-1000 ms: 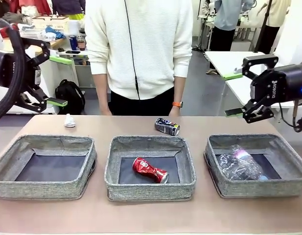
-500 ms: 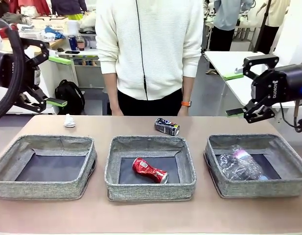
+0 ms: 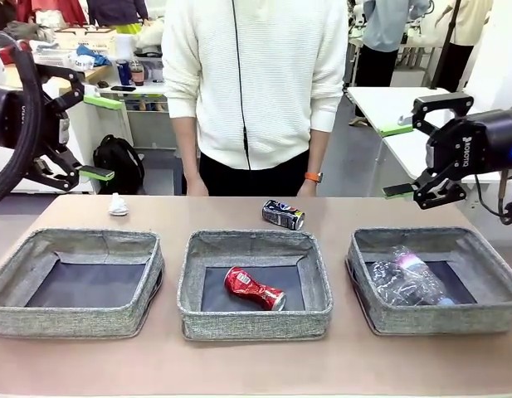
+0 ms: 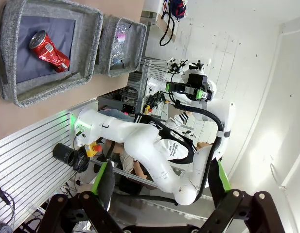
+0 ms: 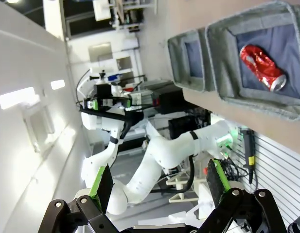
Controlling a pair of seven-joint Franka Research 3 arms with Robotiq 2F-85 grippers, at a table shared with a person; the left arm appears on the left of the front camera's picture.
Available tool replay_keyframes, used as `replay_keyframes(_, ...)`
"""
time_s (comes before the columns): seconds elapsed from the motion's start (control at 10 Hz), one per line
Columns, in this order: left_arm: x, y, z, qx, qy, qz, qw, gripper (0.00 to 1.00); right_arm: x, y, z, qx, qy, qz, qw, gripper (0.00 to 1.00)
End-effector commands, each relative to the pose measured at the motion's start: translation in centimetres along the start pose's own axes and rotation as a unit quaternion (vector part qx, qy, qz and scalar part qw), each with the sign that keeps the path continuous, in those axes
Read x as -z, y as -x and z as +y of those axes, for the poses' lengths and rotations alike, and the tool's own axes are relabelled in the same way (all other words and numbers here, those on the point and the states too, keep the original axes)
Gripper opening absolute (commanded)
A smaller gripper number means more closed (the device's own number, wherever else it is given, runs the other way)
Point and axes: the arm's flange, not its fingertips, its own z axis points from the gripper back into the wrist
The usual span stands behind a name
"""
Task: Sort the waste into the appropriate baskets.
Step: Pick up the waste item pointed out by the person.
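A crushed red can (image 3: 254,288) lies in the middle basket (image 3: 256,324). Clear plastic waste (image 3: 405,280), a bottle and a bag that I cannot tell apart, fills the right basket (image 3: 434,320). The left basket (image 3: 77,320) holds nothing. On the table behind the baskets lie a dark can (image 3: 283,214) and a white tissue wad (image 3: 117,204). My left gripper (image 3: 99,138) hangs open high at the left, my right gripper (image 3: 395,159) open high at the right. In the wrist views both grippers (image 4: 162,179) (image 5: 159,187) are open and hold nothing, with the red can (image 4: 49,44) (image 5: 263,68) far off.
A person in a white sweater (image 3: 256,83) stands at the far edge, hands down behind the table. A bare strip of table (image 3: 256,365) runs in front of the baskets. The left wrist view shows the right arm (image 4: 193,90) across the room.
The person has shifted a little to the right. Both arms and all the waste stay where they were.
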Motion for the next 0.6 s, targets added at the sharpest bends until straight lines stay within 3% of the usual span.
replay_keyframes(0.0, 0.09, 0.07, -0.33, -0.005, 0.011, 0.001, 1.0, 1.0, -0.02, 0.14, 0.56, 0.009, -0.005, 0.001, 1.0, 1.0)
replay_keyframes(0.5, 0.09, 0.07, -0.33, -0.005, 0.011, 0.001, 1.0, 1.0, -0.02, 0.14, 0.56, 0.009, -0.005, 0.001, 1.0, 1.0)
